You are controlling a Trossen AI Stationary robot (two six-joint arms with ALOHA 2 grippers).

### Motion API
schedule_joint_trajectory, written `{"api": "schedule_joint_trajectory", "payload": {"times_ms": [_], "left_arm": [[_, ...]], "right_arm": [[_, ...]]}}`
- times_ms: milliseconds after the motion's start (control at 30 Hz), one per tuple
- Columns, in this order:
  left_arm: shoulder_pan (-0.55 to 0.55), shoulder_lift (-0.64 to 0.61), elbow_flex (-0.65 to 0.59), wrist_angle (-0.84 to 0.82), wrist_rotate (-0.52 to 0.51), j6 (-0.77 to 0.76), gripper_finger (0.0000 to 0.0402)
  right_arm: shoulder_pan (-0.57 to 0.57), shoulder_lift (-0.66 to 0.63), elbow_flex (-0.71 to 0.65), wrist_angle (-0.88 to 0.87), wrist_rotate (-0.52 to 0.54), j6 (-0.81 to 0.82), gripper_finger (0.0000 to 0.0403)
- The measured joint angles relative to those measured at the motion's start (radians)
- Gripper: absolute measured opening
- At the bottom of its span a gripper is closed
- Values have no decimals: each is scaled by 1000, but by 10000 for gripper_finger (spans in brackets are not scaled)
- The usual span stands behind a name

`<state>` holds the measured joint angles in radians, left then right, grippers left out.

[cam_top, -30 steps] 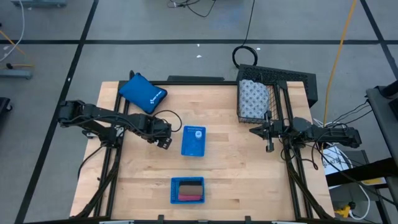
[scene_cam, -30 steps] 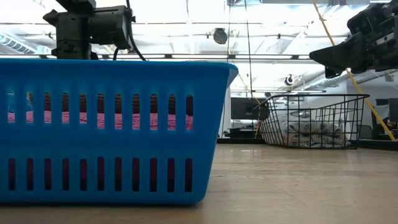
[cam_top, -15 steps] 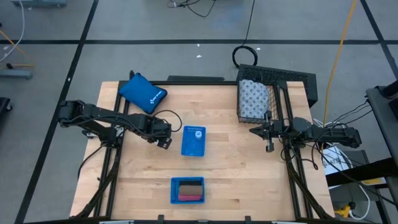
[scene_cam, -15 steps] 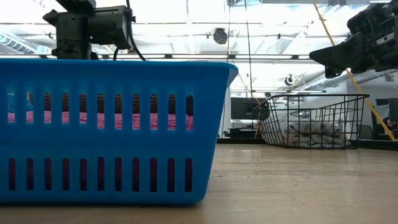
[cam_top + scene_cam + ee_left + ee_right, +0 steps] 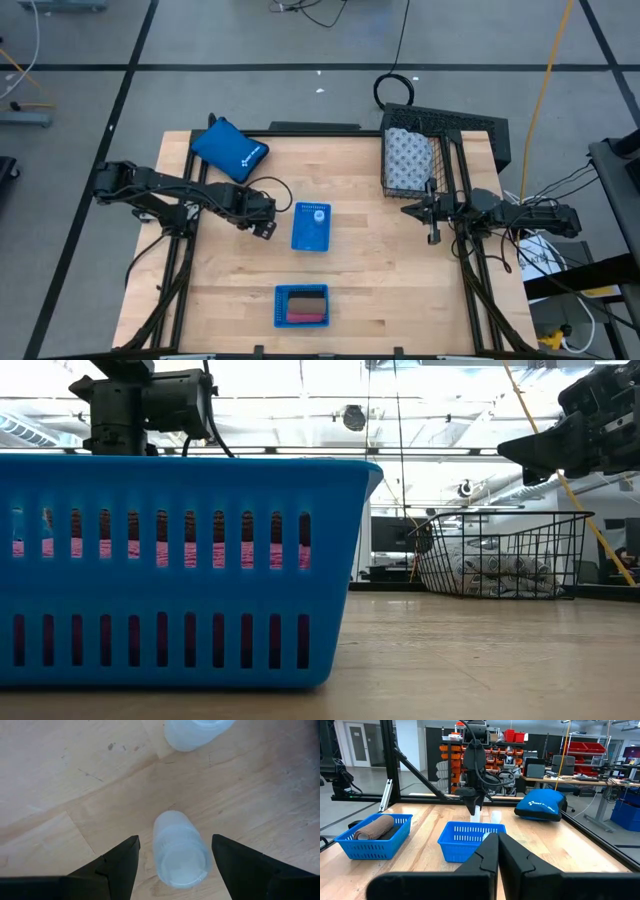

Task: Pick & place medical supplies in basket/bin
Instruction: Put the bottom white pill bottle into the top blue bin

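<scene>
Pale wooden boards make up the desk, and nearest the front edge sits a shallow blue tray with pink, brown and dark oblong blocks lying inside, apparently untouched so far. Moving further in, a second blue tray holds the middle of the desk, with something small and white at its far end that is too tiny to name from above. Just beside it the left pincer hangs low over the wood with its fingers spread, and the left wrist view shows why: a little white bottle stands on the desk right between the two dark fingertips, neither one touching it, so this looks like the line-up for a grab. A second bottle stands just beyond the first. On the opposite side the right pincer waits above the desk with fingers pressed together, carrying nothing. Behind it, at the far right corner, the black wire basket stands with the fat dotted roll resting inside, one supply delivered by the look of it. At the far left corner a blue pouch lies on the desk's edge.
</scene>
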<state>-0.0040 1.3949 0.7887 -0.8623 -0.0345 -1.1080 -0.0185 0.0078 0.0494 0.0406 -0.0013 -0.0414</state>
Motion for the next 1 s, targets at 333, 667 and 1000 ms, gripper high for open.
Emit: {"api": "schedule_joint_trajectory", "payload": {"times_ms": [333, 667, 1000], "left_arm": [[0, 0, 0, 0, 2, 0, 210], [0, -1, 0, 0, 14, -2, 139], [0, -1, 0, 0, 27, -17, 145]], "right_arm": [[0, 0, 0, 0, 0, 0, 0], [0, 0, 0, 0, 0, 0, 0], [0, 0, 0, 0, 0, 0, 0]]}}
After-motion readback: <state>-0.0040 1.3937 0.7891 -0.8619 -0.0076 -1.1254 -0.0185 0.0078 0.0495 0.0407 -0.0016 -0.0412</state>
